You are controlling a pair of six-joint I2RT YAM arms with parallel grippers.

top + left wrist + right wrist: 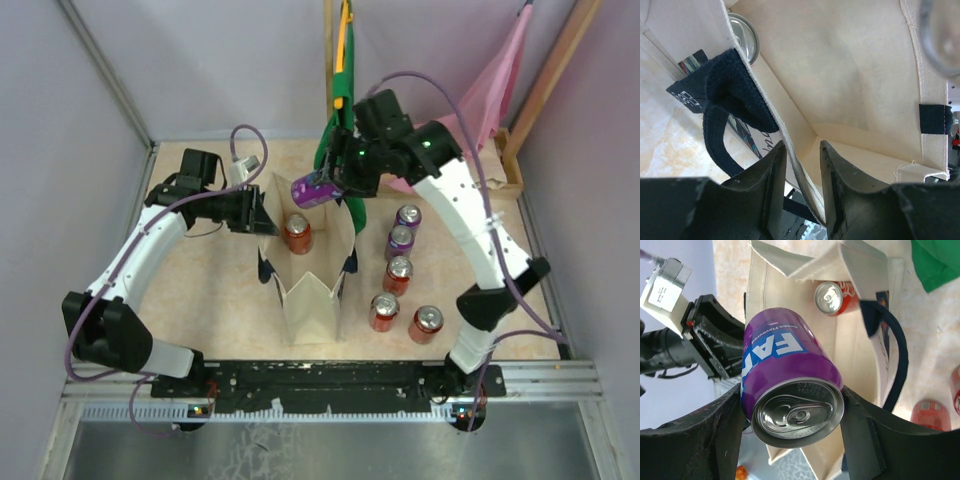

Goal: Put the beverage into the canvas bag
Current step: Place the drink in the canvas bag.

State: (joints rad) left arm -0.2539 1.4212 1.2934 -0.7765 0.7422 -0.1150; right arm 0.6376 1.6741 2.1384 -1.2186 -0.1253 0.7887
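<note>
Right gripper (792,432) clamped on purple soda can (313,189) near canvas bag (312,300) far rim; left gripper (802,172) part open around bag wall; centre over opening, avoid red can (298,232), release low

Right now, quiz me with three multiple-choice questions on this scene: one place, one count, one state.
1. Where is the purple can relative to the canvas bag? A) inside it B) held above it by the right hand C) lying behind it
2. How many cans stand on the table right of the bag? A) two B) three C) five
3. The left hand is: A) shut on the bag's rim B) open C) shut on a can
Answers: B, gripped over the bag's mouth; C, two purple, three red; B, it is part open around the bag wall.
</note>
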